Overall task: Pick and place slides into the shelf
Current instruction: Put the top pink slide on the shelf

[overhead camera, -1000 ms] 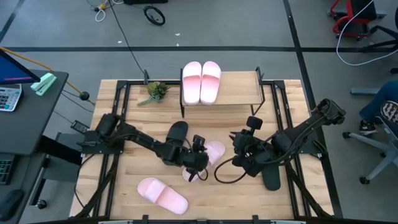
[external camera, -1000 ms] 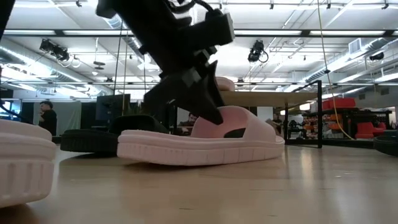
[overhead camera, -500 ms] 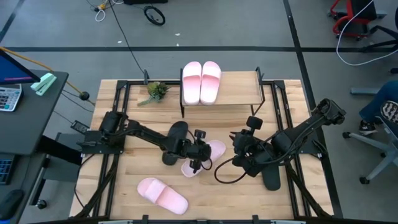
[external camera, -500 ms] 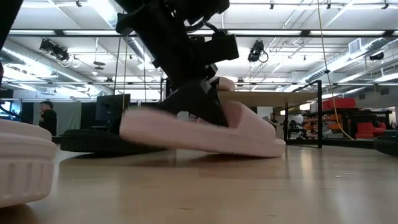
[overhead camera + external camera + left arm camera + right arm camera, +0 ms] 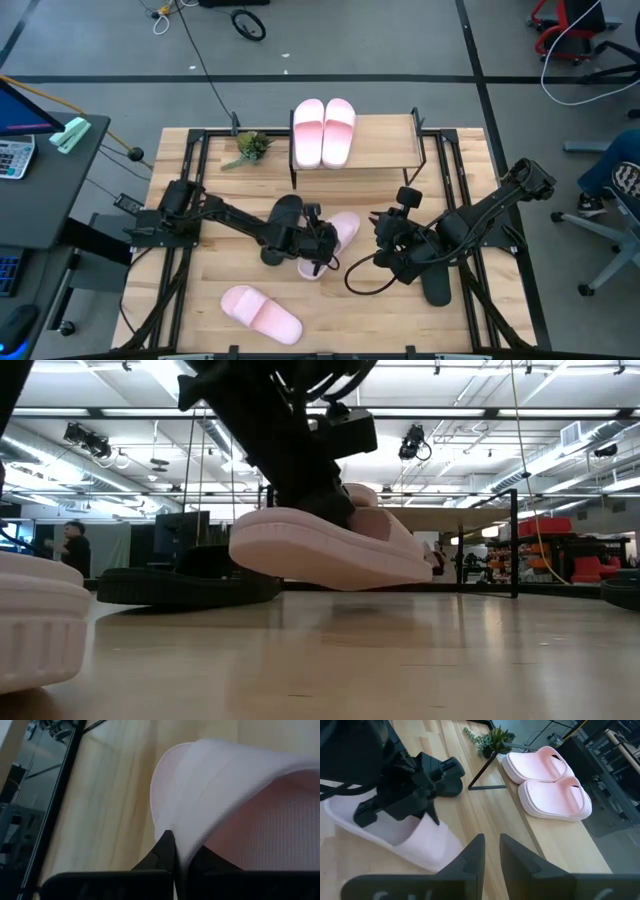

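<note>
My left gripper (image 5: 318,245) is shut on a pale pink slide (image 5: 343,228) above the table's middle. In the low view the slide (image 5: 330,555) hangs clear of the tabletop. Two pink slides (image 5: 322,132) lie side by side, soles down, on the shelf's top board (image 5: 385,140) at the far edge. Another pink slide (image 5: 260,313) lies near the front left. One black slide (image 5: 283,212) lies under my left arm, another (image 5: 437,287) beside my right arm. My right gripper (image 5: 385,245) is part open and empty, right of the held slide. My left gripper pinches the slide's wide strap at its edge (image 5: 182,845), one finger (image 5: 165,852) outside the strap and the other (image 5: 212,862) under it. It comes from above, slanting down from the table's left. The slide is lifted clear and tilted, sole down.
A small green plant sprig (image 5: 247,146) lies left of the shelf. The shelf's thin black frame (image 5: 295,165) stands just beyond the held slide. Bare board (image 5: 385,150) shows right of the two slides on the shelf. A person's leg (image 5: 610,175) shows beyond the table's right edge.
My left gripper has gone a little toward the far edge with the pink slide. The slide lay flat on the table, then one end tipped up, and now the whole slide hangs clear and tilted.
</note>
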You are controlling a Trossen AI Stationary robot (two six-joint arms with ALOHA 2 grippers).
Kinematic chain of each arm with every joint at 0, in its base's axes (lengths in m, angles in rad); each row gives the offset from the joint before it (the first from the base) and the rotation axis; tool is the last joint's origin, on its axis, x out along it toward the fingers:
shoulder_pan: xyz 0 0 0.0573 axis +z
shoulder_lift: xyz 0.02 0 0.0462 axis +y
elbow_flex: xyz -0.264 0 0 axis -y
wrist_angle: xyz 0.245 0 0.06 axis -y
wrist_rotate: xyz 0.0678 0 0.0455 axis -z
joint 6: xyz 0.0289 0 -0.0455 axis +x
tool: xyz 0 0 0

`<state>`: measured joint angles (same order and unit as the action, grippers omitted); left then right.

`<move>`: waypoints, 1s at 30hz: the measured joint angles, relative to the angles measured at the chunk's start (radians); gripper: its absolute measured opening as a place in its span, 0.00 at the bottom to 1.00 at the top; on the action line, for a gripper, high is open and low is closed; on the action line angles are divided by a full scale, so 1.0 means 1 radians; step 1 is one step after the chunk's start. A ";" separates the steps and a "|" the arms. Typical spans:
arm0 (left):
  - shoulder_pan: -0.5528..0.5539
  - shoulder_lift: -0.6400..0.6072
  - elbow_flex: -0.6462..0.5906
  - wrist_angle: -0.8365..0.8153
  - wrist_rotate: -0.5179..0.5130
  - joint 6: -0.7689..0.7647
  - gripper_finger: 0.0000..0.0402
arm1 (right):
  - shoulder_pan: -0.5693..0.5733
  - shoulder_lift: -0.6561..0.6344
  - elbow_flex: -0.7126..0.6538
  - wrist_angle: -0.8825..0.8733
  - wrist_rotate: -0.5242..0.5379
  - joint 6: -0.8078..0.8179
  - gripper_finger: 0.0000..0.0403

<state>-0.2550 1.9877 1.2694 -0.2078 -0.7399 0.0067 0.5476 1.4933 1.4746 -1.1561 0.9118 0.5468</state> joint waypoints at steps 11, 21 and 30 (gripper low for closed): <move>0.020 0.000 0.218 -0.080 -0.053 0.025 0.03 | 0.000 0.000 0.000 0.000 0.002 0.000 0.16; 0.176 0.000 0.634 -0.304 -0.100 0.194 0.04 | 0.077 -0.009 -0.002 -0.261 -0.006 0.418 0.16; 0.435 0.000 0.739 -0.280 0.157 0.146 0.03 | 0.236 -0.009 -0.090 -0.256 -0.024 0.711 0.16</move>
<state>0.1797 1.9880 2.0079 -0.4878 -0.5827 0.1525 0.7835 1.4845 1.3841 -1.4121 0.8882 1.2578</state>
